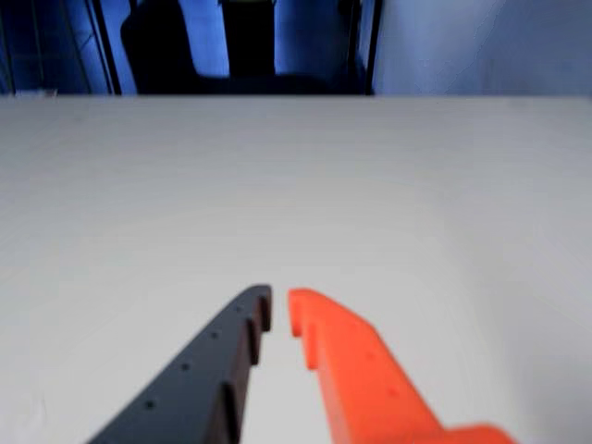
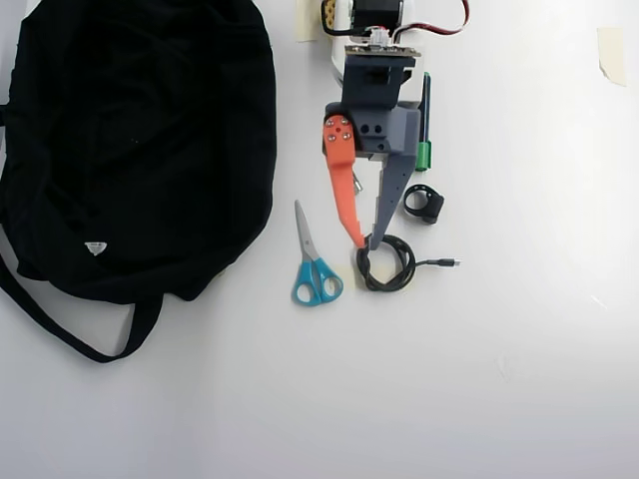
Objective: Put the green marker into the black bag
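Observation:
In the overhead view the green marker point(image 2: 424, 125) lies near the arm's base, pointing along the arm, with its green cap point(image 2: 423, 156) toward the table's middle. It sits just right of my gripper point(image 2: 364, 241). The orange and grey fingers meet at their tips with nothing between them, over the edge of a coiled cable. The black bag point(image 2: 130, 140) fills the left of that view, strap trailing below. The wrist view shows only my gripper point(image 1: 279, 310) over bare white table; marker and bag are out of that view.
Blue-handled scissors point(image 2: 315, 261) lie left of the fingertips. A coiled black cable point(image 2: 389, 263) lies under them, and a small black looped strap sits right of the grey finger. Tape pieces point(image 2: 611, 52) mark the table's top right.

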Tool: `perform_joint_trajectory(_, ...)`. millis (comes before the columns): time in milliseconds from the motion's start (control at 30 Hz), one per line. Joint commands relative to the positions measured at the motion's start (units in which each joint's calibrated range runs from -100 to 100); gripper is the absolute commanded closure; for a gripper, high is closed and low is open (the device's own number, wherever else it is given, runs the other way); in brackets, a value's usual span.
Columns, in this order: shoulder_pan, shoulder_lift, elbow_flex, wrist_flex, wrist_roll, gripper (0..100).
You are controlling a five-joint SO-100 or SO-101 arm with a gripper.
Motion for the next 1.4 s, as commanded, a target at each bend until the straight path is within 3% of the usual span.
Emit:
perform_joint_trajectory(0, -0.4, -0.2, -2.4, -2.9, 0.2, 98)
perform_joint_trajectory(733, -1.9, -1.5, -0.8, -1.5, -0.2, 98)
perform_joint_trajectory(1133, -5.2, -1.7, -12.2, 47.6, -0.3, 98)
perform_joint_trajectory(1367, -6.4, -0.8, -12.4, 68.0, -0.4, 98)
